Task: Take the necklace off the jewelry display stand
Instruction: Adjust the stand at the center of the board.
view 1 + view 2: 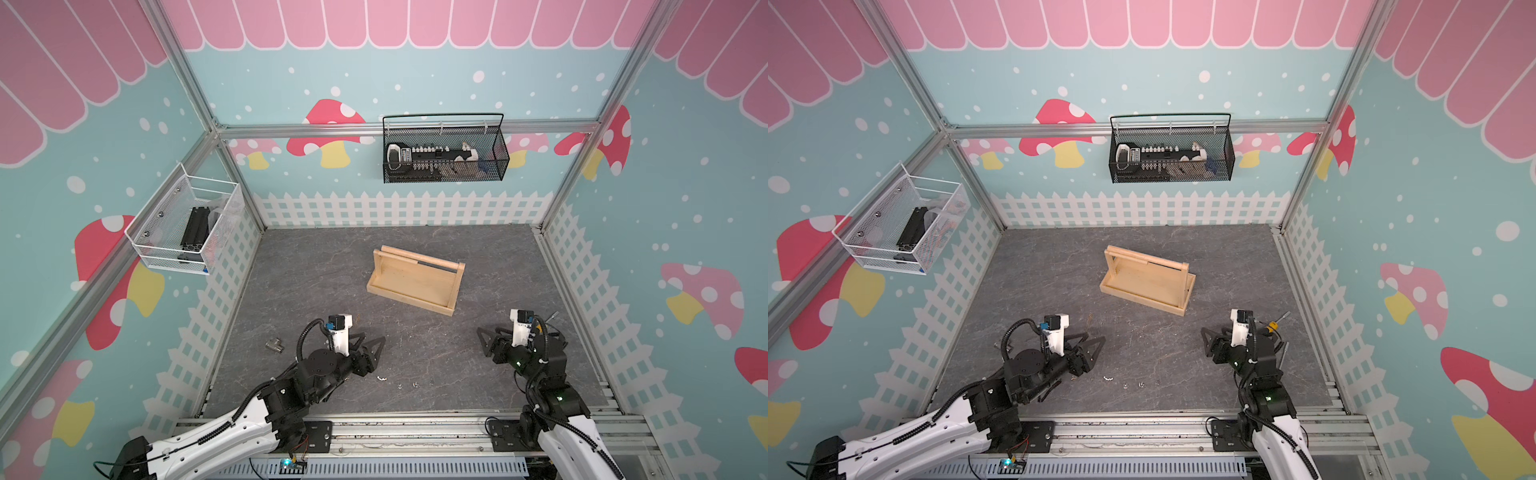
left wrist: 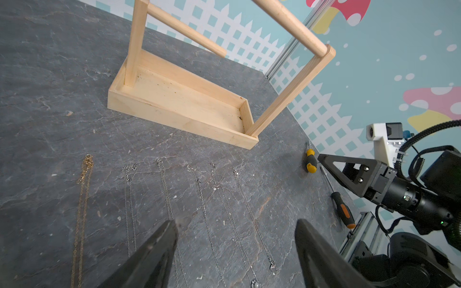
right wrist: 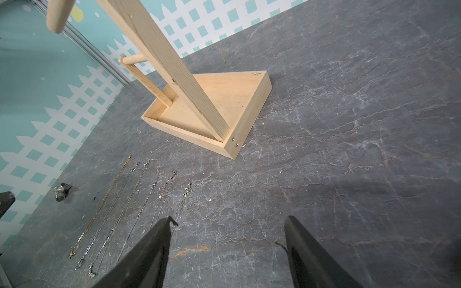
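We saw the jewelry display stand (image 2: 182, 109) upright on the tabletop (image 2: 50, 74); a gold necklace (image 2: 81, 214) and silver necklaces (image 2: 205, 214) lay in a row near it, below our left tool (image 2: 237, 222), jaws parted

Saw, on the grey veined tabletop (image 1: 519, 270), the jewelry display stand (image 1: 415, 280) upright near the middle. Saw a gold necklace (image 2: 83, 207) and several silver necklaces (image 2: 169, 207) in a row before it, apart. Kept two screwdrivers (image 2: 311, 160) rightward and a metal fitting (image 3: 61, 192) leftward.

Bright, even overhead light leaves only faint, soft shadows on the counter (image 3: 374, 189). Wrist views stretch toward their edges; top views look slightly soft.
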Controlling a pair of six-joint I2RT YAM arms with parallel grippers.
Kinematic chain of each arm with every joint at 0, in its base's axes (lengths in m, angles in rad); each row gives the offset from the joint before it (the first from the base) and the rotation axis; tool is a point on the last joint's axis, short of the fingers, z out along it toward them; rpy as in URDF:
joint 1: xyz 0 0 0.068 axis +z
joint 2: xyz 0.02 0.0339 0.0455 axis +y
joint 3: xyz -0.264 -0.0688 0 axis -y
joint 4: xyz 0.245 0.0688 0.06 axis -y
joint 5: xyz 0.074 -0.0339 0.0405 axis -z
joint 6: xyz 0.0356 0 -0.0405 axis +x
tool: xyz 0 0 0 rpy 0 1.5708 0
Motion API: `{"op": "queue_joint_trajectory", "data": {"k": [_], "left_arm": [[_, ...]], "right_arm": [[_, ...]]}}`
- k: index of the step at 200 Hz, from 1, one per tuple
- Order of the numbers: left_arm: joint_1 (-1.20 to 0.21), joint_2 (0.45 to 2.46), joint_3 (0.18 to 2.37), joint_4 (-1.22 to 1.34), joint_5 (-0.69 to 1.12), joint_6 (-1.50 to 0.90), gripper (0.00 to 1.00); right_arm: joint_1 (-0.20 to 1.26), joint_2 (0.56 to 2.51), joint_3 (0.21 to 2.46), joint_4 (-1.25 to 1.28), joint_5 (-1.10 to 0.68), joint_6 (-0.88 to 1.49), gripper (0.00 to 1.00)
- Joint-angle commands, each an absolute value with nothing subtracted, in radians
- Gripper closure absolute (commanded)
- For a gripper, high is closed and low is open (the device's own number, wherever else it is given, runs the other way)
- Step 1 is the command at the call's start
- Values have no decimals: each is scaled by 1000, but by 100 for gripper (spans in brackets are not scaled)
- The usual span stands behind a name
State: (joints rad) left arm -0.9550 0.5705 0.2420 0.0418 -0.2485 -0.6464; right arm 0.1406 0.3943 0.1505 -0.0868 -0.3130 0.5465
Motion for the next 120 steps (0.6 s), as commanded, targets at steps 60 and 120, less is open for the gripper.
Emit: {"op": "queue_joint_trajectory", "data": {"k": [60,120], "left_arm": [[-951,597,235,79,-198,-658,25],[-950,571,199,87,-223,-653,25]], "right_arm": [[350,791,297,-1,-181,471,24],[370,893,261,200,-32,595,26]]}}
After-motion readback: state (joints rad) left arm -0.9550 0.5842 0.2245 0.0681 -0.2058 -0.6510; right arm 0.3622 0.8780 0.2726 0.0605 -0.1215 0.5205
